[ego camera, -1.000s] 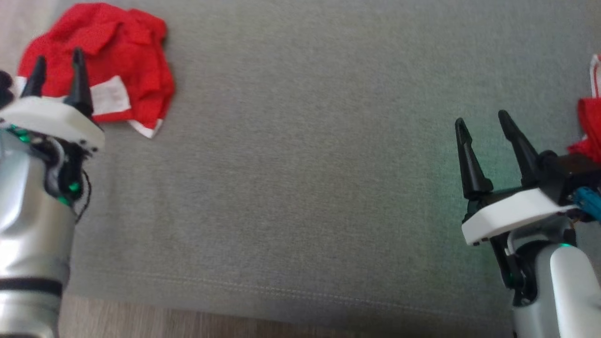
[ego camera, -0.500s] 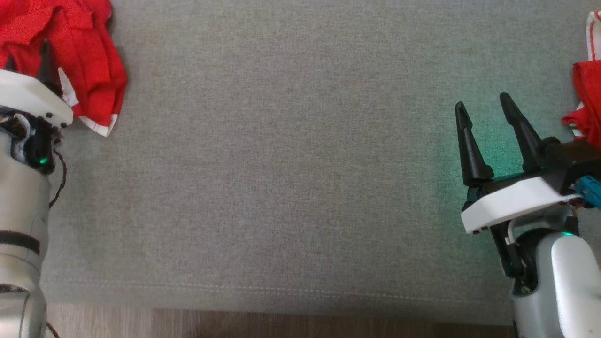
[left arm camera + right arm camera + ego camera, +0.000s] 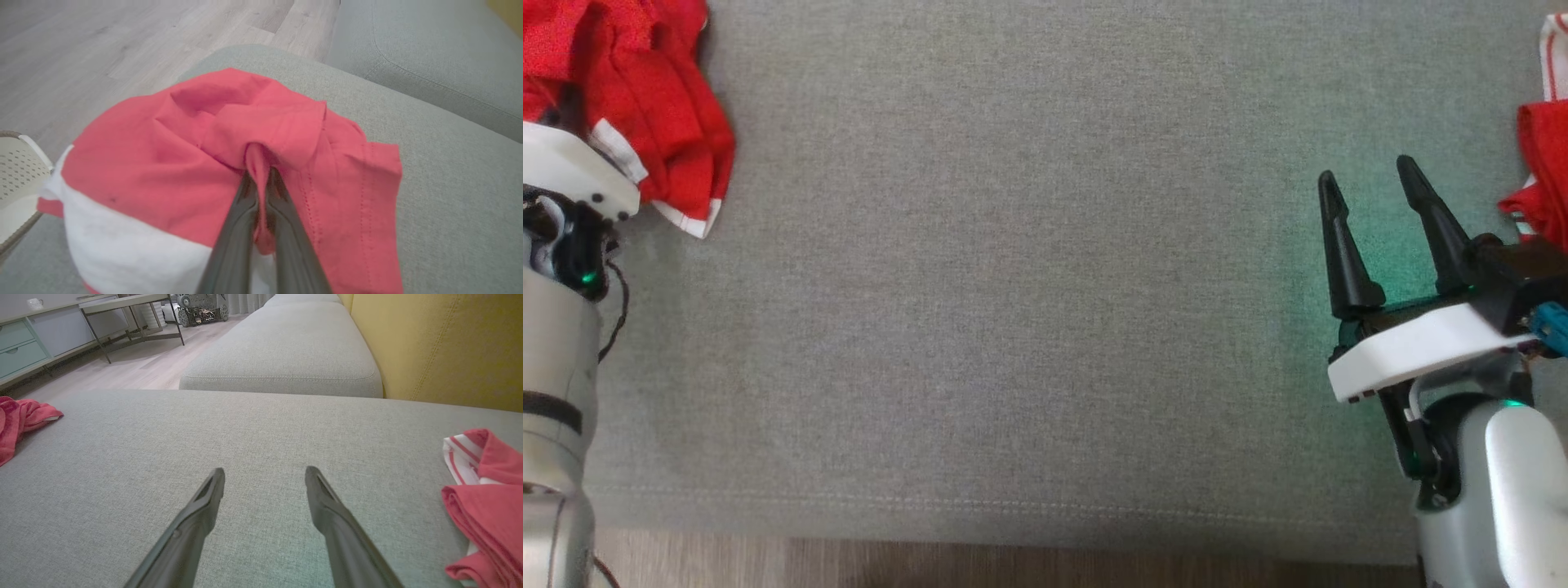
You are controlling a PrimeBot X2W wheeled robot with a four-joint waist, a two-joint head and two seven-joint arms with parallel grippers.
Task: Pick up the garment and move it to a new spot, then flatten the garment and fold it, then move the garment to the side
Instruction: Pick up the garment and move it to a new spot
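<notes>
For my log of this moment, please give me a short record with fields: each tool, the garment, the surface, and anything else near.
left tool: shut on a fold of the red garment
right tool: open, empty, over the grey cushion
garment state: crumpled, red with a white band, at the cushion's left end
other item: second red-and-white cloth at the right edge, apart from the right tool
task stage: garment gripped; not yet flattened or folded

Soft, even light. Green glow tints the cushion [image 3: 1290,278] at 3 o'clock, head view; left wrist fingers [image 3: 233,245] blur at 6 o'clock.
</notes>
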